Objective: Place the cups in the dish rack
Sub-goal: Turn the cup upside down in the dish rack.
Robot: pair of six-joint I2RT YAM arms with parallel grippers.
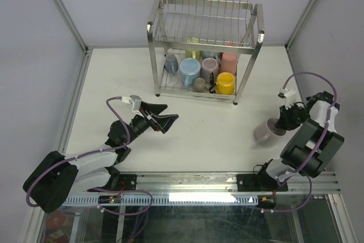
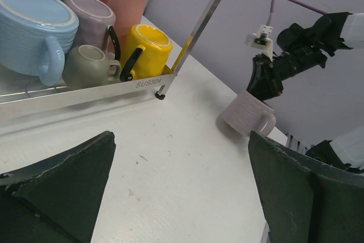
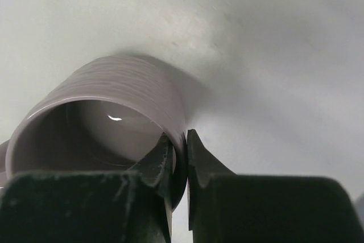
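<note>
A mauve cup (image 1: 263, 131) lies tilted on the table at the right, its mouth toward my right gripper (image 1: 281, 124). In the right wrist view that gripper (image 3: 181, 140) is shut on the cup (image 3: 114, 89), one finger inside the rim and one outside. The left wrist view shows the same cup (image 2: 247, 115) and my right gripper (image 2: 264, 83) on it. The steel dish rack (image 1: 257, 32) stands at the back. Its lower tier holds several cups, among them a light blue one (image 1: 189, 71), a yellow one (image 1: 226, 82) and a pink one (image 1: 228, 61). My left gripper (image 1: 170, 112) hovers open over the table's middle, holding nothing (image 2: 181, 138).
The rack's lower rail (image 2: 85, 92) and one leg (image 2: 161, 94) show in the left wrist view, with a small grey-beige cup (image 2: 88, 66) beside the yellow cup (image 2: 151, 49). White walls with metal posts enclose the table on three sides.
</note>
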